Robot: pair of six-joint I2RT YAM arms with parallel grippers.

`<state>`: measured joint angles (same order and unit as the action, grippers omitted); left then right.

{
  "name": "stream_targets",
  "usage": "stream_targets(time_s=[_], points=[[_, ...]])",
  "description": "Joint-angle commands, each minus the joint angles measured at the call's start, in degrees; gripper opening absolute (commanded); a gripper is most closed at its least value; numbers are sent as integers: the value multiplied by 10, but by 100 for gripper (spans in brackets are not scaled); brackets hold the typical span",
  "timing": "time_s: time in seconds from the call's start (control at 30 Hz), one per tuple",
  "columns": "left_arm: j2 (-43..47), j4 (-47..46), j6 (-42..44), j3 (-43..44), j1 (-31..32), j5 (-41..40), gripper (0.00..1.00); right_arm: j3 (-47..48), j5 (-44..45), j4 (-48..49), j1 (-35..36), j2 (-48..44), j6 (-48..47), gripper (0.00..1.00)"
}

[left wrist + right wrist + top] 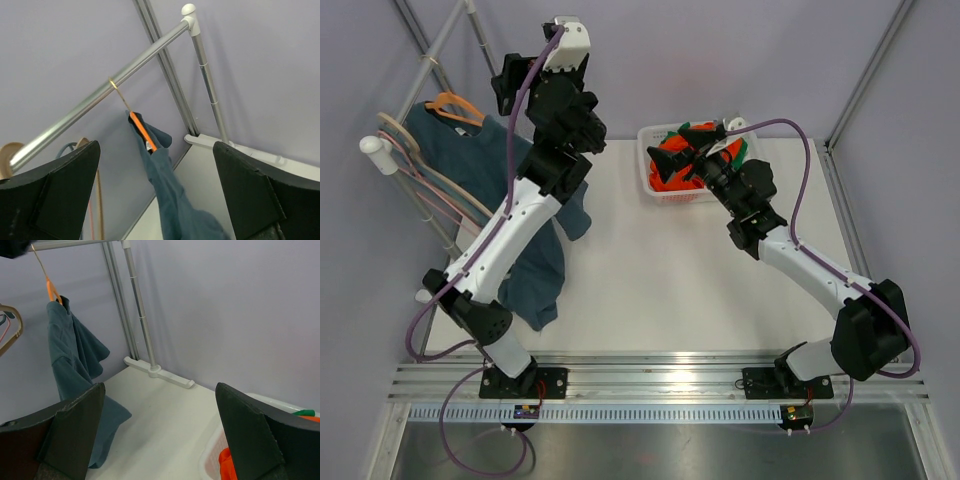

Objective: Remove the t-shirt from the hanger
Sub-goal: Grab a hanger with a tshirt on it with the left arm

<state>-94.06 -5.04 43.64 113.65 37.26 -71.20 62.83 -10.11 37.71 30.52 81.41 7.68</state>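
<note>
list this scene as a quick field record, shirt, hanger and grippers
t-shirt: teal, hanging on the hanger, lower end reaching the table
hanger: orange, hooked on the rail
left gripper: open, empty, facing the hanger
right gripper: open, empty, above the basket
task state: t-shirt not yet off

No legible text, none on the t-shirt [538, 280], none on the hanger [455, 105], no brands or numbers
</note>
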Motion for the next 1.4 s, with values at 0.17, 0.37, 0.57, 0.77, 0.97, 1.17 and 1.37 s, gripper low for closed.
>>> stream_targets(time_s=[0.17,0.37,0.57,0.77,0.97,1.17,1.37], points=[[-78,20,-182,83,-66,-24,98,-9,-11,28,-5,-20,-5,99],[-75,6,-241,62,-101,-44,95,-17,-22,39,-4,-16,1,100],[-50,92,-367,38,-126,-20,94,-26,-32,43,-5,-13,10,100],[-24,249,-524,41,-176,61,92,-45,-36,39,-4,-22,14,99],[-30,294,-566,41,-213,84,88,-70,-33,61,-5,-27,24,99],[-60,332,-597,64,-241,114,83,-82,-42,85,-5,-27,37,99],[-60,344,-617,56,-250,111,78,-94,-48,92,-5,-38,41,99]])
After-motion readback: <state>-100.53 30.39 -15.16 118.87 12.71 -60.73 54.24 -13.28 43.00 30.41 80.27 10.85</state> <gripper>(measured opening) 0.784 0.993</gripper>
